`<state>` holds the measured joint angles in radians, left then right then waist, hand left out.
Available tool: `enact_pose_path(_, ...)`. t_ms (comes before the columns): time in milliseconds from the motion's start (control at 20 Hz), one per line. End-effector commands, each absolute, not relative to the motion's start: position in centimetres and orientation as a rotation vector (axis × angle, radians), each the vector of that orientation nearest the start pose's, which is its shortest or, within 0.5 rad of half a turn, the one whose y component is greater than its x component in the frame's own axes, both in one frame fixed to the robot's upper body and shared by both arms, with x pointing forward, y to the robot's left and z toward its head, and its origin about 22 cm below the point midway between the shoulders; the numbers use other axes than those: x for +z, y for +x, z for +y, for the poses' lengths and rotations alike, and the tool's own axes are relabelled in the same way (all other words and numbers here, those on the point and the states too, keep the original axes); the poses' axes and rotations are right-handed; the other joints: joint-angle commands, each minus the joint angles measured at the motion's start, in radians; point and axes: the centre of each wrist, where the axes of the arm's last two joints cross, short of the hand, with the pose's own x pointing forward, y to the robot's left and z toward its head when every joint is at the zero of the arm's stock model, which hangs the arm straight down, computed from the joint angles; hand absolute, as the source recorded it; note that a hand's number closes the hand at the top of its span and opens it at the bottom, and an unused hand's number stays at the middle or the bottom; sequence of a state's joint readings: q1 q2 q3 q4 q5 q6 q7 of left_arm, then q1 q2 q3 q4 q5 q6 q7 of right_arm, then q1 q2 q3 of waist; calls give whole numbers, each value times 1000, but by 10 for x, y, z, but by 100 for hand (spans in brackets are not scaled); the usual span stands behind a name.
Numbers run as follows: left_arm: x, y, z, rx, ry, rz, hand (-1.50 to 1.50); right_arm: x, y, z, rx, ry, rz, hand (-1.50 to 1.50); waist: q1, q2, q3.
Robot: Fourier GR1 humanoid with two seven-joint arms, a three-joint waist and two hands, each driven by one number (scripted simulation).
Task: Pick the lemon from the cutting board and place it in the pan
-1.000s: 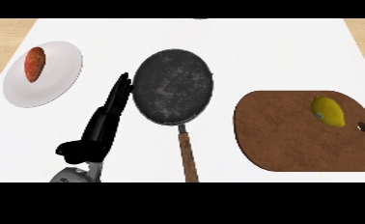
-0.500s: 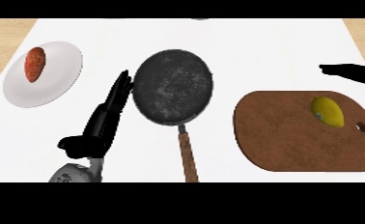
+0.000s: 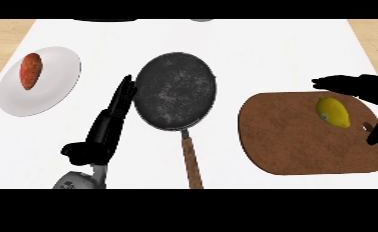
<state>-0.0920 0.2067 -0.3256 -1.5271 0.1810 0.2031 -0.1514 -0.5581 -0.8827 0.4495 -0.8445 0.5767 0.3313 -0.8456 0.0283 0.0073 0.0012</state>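
Note:
A yellow lemon (image 3: 334,111) lies on the brown cutting board (image 3: 295,141) at the right, near the board's far right corner. My right hand (image 3: 348,84) comes in from the right edge, fingers straight and pointing left, just beyond and above the lemon, open and holding nothing. The dark round pan (image 3: 176,90) sits in the middle with its wooden handle (image 3: 192,162) pointing toward me; nothing lies in it. My left hand (image 3: 107,124) rests open just left of the pan, fingers stretched along its rim.
A white plate (image 3: 60,83) at the left holds a reddish-orange vegetable (image 3: 30,70). Dark objects (image 3: 107,20) show at the counter's far edge. Bare white counter lies between the pan and the cutting board.
My right hand has entered from the right edge and moved further left over the board toward the lemon. The left hand, pan and lemon have stayed put.

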Motion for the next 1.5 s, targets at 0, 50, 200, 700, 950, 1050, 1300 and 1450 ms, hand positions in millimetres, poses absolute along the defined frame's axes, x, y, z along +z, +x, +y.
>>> enact_pose_path(0, 0, 239, 200, -139, -66, -1710, 0, 87, 356, -410, 1760, -105, -1290, -150, -10, -4, -1)
enact_pose_path(50, 6, 237, 213, -142, -65, -1696, 0, 84, 342, -434, 1765, -108, -1290, -150, -11, -5, -1)
enact_pose_path(200, 22, 245, 196, -129, -60, -1709, 0, 68, 353, -415, 1745, -121, -1285, -150, -14, -6, -1)
enact_pose_path(700, 1, 240, 197, -144, -71, -1699, 0, 32, 355, -418, 1677, -99, -1305, -150, -8, -2, 0)
enact_pose_path(950, 17, 251, 191, -139, -79, -1705, 0, 35, 379, -388, 1715, -126, -1236, -150, -10, -3, 0)
enact_pose_path(1050, 12, 239, 173, -145, -73, -1711, 0, 22, 369, -397, 1725, -102, -1225, -150, -8, -2, 0)
enact_pose_path(1300, 17, 242, 207, -130, -88, -1696, 0, -6, 358, -381, 1926, -99, -1239, 150, -5, -1, 0)
enact_pose_path(1450, 8, 241, 214, -125, -76, -1698, 0, 17, 375, -379, 1934, -138, -1237, 150, -14, -4, -1)
